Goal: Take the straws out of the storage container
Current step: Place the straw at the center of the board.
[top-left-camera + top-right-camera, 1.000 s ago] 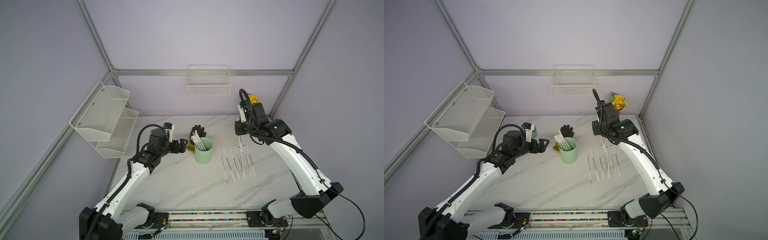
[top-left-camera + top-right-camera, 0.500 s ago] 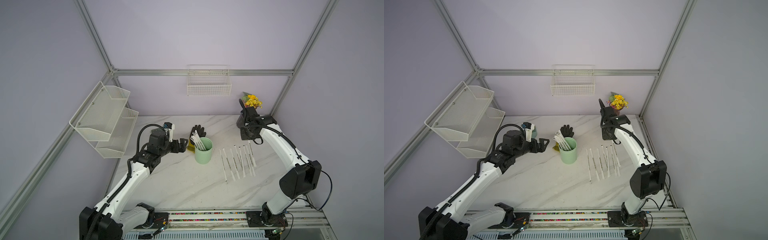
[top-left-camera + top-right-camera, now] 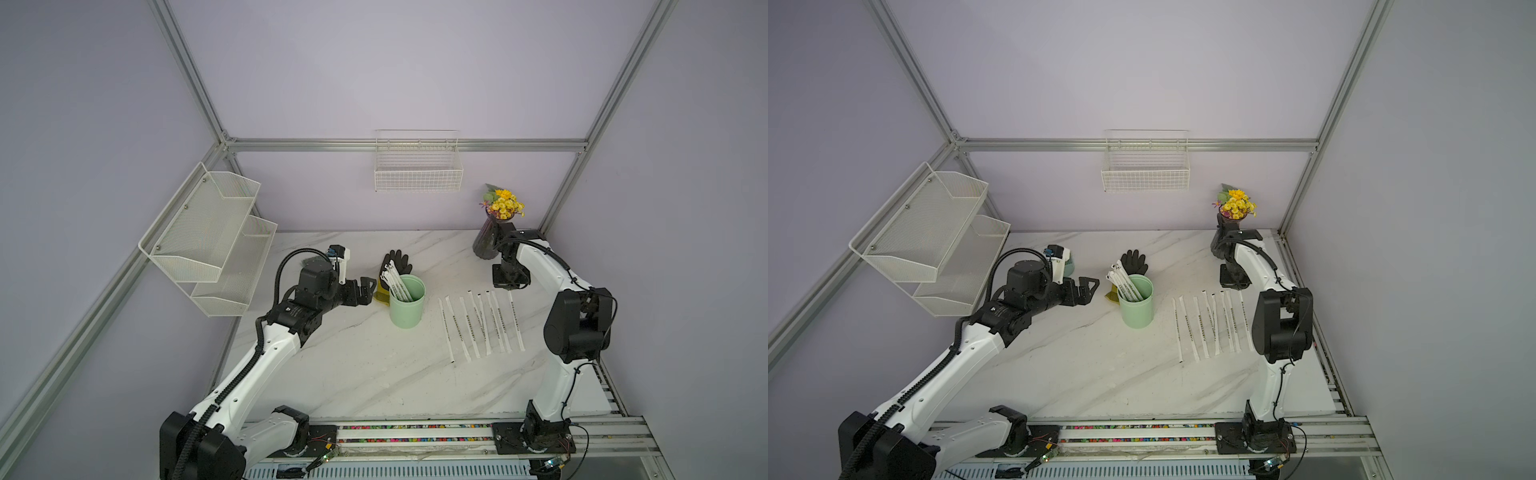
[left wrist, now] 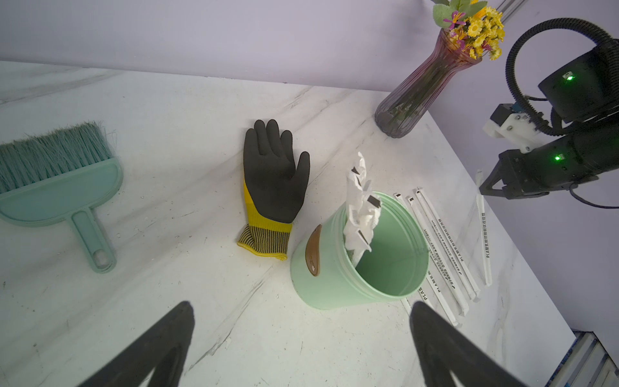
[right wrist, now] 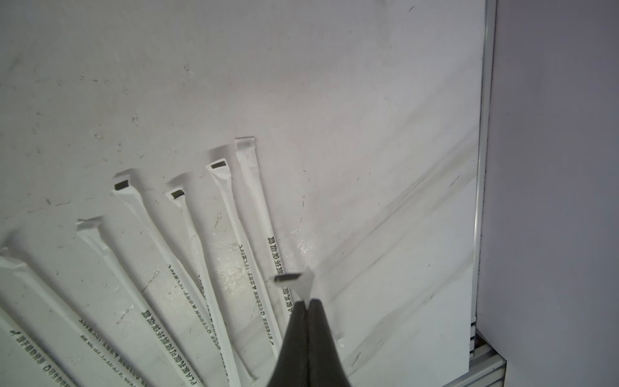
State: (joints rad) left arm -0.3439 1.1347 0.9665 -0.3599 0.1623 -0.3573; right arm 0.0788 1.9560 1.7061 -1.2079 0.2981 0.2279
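**A:** What takes up most of the scene?

**B:** A white marbled surface. Near its middle the mint-green storage container stands upright, with a bundle of straws leaning out over its rim.

**A:** Are any outside it?

**B:** Yes, a row of loose straws lies flat just beside the container, on the right arm's side.

**A:** And the fingers?

**B:** The left fingers are spread wide and hold nothing; they are near the container but not touching it. The right fingers are pressed together, pinching the paper end of the outermost straw (the one farthest from the container).
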